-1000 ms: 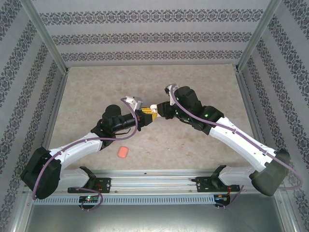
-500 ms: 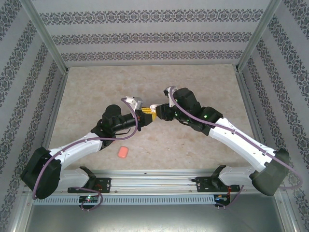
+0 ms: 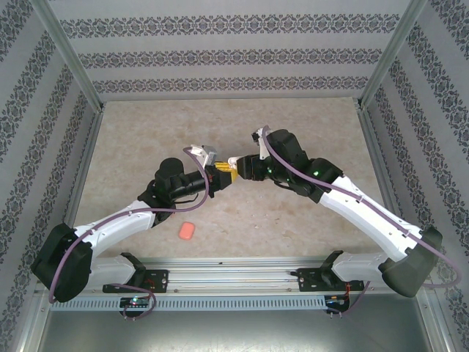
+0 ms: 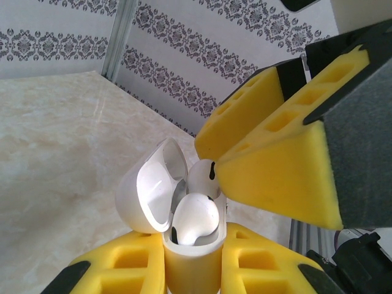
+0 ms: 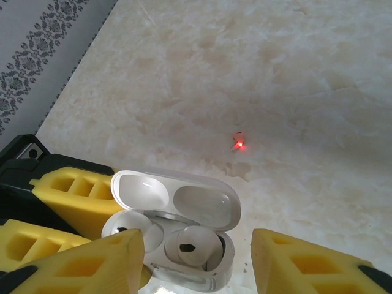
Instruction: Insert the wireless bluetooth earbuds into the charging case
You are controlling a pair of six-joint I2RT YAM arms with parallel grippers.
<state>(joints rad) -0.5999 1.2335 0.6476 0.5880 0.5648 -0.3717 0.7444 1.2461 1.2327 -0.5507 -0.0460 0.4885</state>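
The left jaws pinch the base of the white charging case (image 4: pixel 191 269). Its lid (image 4: pixel 150 190) is swung open, and two white earbuds (image 4: pixel 196 217) sit in its wells. The right jaws stand spread just above the case, one yellow pad (image 5: pixel 312 263) on either side. Compared with a second ago, the right wrist sits slightly farther up the desk (image 3: pixel 146 132). The left arm and the salmon case (image 3: pixel 187 232) near the front edge have not moved. A tiny red bit (image 5: pixel 239 145) lies on the desk beyond the case.

Both arms bend inward, tips meeting. The left pincer (image 3: pixel 222 178) aims two o'clock, clamped; the right pincer (image 3: pixel 234 165) aims nine o'clock, jaws parted.
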